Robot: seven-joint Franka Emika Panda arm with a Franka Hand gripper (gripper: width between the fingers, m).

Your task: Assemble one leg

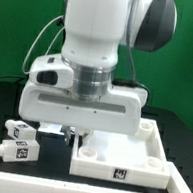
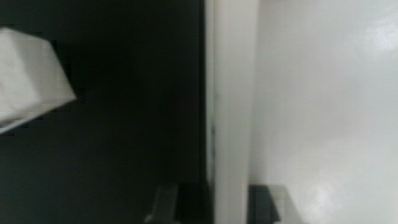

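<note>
Overall: black tabletop (image 1: 0, 105) before a green backdrop, with a large white arm (image 1: 94, 33) filling the middle of the exterior view.
Arm: upright, pointing straight down.
Panel (image 1: 99, 166): large, white, square, rimmed like a tray. Lying flat at 4 o'clock in the exterior view, with a small black-and-white tag on its front wall.
End effector (image 1: 75, 134): lowered to just above the tabletop at 6 o'clock under the arm, right at the panel's 9 o'clock edge.
Fingers (image 2: 175, 205): dark in the wrist view, set apart with one on either side of the panel's raised rim. Pressed onto the rim, not merely astride it.
First leg (image 1: 20, 130): small white tagged block, lying on the tabletop at 8 o'clock in the exterior view. Near the end effector but apart from it, not gripped.
Second leg (image 1: 9, 152): alike, lying just at 6 o'clock of the first leg, closer to the camera, not gripped.
White block (image 2: 27, 85): tilted on the dark tabletop in the wrist view, well apart from the rim. Unclear which leg it is.
</note>
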